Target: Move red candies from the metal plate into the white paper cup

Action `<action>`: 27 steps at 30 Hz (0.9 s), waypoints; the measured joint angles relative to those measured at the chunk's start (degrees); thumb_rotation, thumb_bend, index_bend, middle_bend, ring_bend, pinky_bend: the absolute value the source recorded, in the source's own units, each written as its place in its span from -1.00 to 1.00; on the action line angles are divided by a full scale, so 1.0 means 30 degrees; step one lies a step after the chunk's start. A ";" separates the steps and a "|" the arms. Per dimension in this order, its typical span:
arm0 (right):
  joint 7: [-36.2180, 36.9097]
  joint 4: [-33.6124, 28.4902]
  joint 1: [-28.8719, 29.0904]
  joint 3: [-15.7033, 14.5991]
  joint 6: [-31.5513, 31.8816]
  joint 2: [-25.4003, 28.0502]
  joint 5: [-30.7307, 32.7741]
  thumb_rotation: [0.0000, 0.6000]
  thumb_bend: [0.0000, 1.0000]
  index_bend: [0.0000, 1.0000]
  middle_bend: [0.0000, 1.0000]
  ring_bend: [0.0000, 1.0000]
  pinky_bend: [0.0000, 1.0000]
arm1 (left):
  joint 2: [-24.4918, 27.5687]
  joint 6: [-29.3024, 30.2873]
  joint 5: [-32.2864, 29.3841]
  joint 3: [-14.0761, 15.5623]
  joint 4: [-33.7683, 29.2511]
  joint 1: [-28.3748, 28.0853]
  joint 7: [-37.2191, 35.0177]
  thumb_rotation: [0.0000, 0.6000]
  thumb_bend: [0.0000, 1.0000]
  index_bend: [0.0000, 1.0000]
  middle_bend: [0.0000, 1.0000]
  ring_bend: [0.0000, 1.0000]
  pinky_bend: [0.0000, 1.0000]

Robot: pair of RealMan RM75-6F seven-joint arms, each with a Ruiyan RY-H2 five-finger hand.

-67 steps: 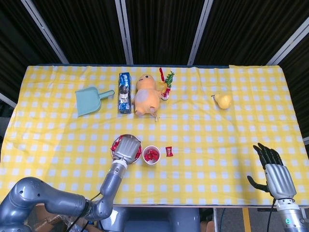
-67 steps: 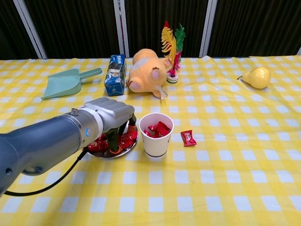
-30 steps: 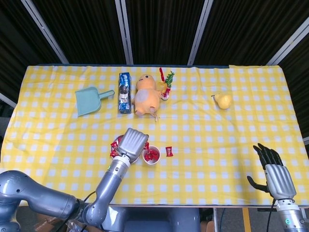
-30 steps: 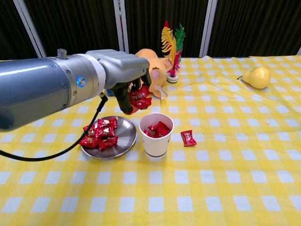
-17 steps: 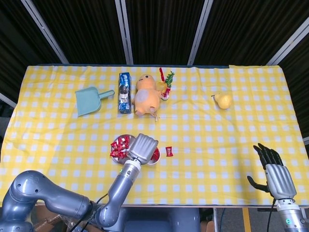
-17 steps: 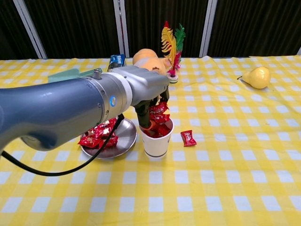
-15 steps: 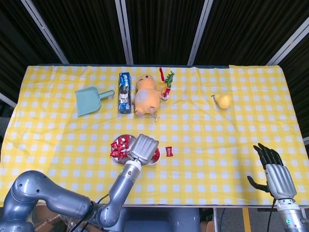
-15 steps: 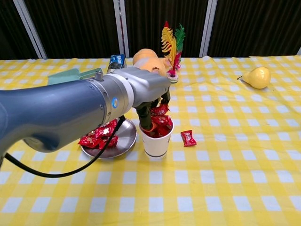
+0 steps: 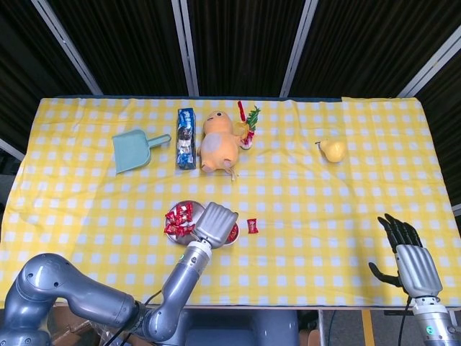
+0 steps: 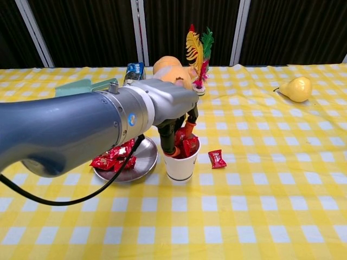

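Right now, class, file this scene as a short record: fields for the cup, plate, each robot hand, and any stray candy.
cup: white paper cup, upright, red candies inside
plate: metal plate left of cup, red candies on it
left robot hand: left robot hand over the cup, fingers down at its mouth; grip unclear
right robot hand: right robot hand at table's near right edge, fingers apart, holding nothing
stray candy: one red candy on the cloth right of cup

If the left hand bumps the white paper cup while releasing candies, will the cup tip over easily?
Probably yes. The white paper cup looks thin, light and taller than wide, and the left hand hangs right over its rim. The red candies piled inside likely add a little steadying weight.
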 measured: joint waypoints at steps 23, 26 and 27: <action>-0.0056 -0.0012 -0.0016 -0.0001 0.0070 -0.0035 -0.0052 1.00 -0.32 -1.00 -1.00 -1.00 -1.00 | 0.2348 0.1262 0.0053 -0.0347 -0.2974 0.0429 -0.0593 1.00 -0.47 -0.37 -0.23 0.69 0.94; -0.0059 -0.0017 -0.0021 0.0002 0.0080 -0.0038 -0.0044 1.00 -0.32 -1.00 -1.00 -1.00 -1.00 | 0.2742 0.1263 -0.0042 -0.0457 -0.3273 0.0522 -0.0831 1.00 -0.47 -0.38 -0.29 0.69 0.94; -0.0055 -0.0017 -0.0021 0.0004 0.0073 -0.0036 -0.0031 1.00 -0.32 -1.00 -1.00 -1.00 -1.00 | 0.2856 0.1223 -0.0103 -0.0449 -0.3328 0.0536 -0.0855 1.00 -0.47 -0.40 -0.32 0.69 0.94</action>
